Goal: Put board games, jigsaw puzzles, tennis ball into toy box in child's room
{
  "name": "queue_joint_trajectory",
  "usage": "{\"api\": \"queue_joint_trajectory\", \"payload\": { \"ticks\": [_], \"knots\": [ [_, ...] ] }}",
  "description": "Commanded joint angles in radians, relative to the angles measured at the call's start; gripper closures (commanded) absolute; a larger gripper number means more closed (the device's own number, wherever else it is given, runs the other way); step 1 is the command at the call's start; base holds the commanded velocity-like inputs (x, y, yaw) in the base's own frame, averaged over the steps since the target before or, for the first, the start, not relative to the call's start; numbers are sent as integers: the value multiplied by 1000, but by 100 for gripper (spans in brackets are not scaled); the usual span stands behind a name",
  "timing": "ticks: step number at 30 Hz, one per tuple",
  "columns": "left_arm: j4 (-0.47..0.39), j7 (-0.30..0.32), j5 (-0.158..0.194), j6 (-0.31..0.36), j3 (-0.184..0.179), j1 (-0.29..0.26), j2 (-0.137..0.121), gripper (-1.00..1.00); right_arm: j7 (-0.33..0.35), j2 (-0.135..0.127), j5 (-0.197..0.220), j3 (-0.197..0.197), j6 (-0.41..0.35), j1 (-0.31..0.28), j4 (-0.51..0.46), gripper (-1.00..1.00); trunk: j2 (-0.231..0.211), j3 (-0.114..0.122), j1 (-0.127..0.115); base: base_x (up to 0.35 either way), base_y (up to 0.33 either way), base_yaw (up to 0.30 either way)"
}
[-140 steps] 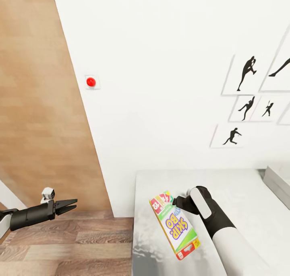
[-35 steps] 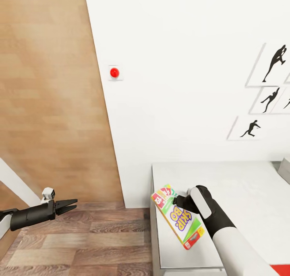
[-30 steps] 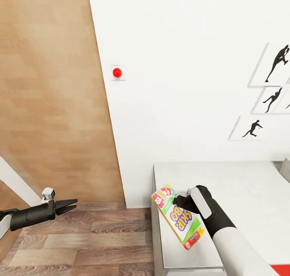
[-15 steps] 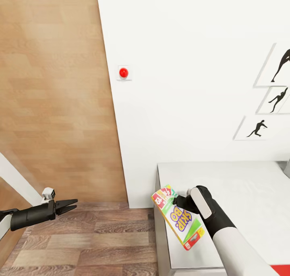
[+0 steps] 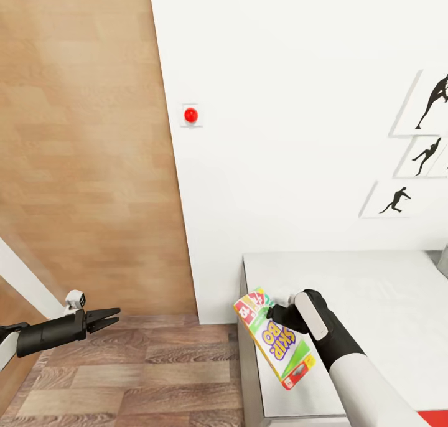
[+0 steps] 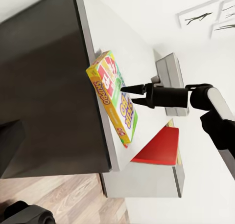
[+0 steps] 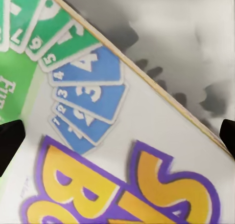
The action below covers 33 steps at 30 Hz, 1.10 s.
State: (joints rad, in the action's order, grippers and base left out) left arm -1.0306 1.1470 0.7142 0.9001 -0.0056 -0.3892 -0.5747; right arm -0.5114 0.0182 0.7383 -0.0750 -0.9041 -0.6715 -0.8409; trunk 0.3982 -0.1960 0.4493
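Observation:
A white-and-green board game (image 5: 275,345) with a purple and yellow logo hangs tilted over the near left end of the pale grey table (image 5: 386,296). My right gripper (image 5: 269,312) is shut on its upper edge. The left wrist view shows the game (image 6: 113,94) side on, with the right gripper (image 6: 128,95) pinching it above the table edge (image 6: 98,111). The game's printed face (image 7: 122,150) sits between two black fingertips (image 7: 9,138) in the right wrist view. A pale grey tray, probably the toy box (image 6: 171,67), lies farther along the table. My left gripper (image 5: 112,317) hovers open over the wood floor, holding nothing.
A white wall with a red button (image 5: 191,114) and black silhouette pictures (image 5: 398,198) rises behind the table. A wood-panelled wall (image 5: 81,165) stands to the left above plank floor (image 5: 143,377). A flat red thing (image 6: 159,146) lies on the table's near part.
The whole picture has slid rightward, so the camera has moved: wall, button and table edge sit farther right than before. Both arms keep their pose and the game stays in my right gripper.

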Motion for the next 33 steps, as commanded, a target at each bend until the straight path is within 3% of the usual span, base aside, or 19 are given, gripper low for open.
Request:
{"api": "queue_joint_trajectory", "payload": {
  "ticks": [1, 6, 17, 28, 33],
  "knots": [
    [0, 1, 4, 6, -1, -1, -1, -100, -12, -2, 1, -2, -7, 1, -2, -100, 2, -1, 1, 0, 0, -58],
    [0, 0, 4, 6, -1, -1, -1, -100, -10, -4, 1, -1, -7, 11, -38, -100, 2, 7, 1, 0, 0, -61],
    [0, 0, 4, 6, -1, 0, -1, -100, 24, -5, 4, 8, -19, 95, -281, -100, 2, 24, 1, 0, 0, -62],
    [1, -3, 4, 6, -1, -1, -1, -100, 33, -22, 16, 9, -23, 169, -458, -100, 2, 41, 1, 0, 0, -64],
    [2, -5, 2, 6, -1, 0, -1, -100, 91, -24, 21, 13, -21, 226, -549, -100, 2, 49, 1, 0, 0, -71]
  ]
}}
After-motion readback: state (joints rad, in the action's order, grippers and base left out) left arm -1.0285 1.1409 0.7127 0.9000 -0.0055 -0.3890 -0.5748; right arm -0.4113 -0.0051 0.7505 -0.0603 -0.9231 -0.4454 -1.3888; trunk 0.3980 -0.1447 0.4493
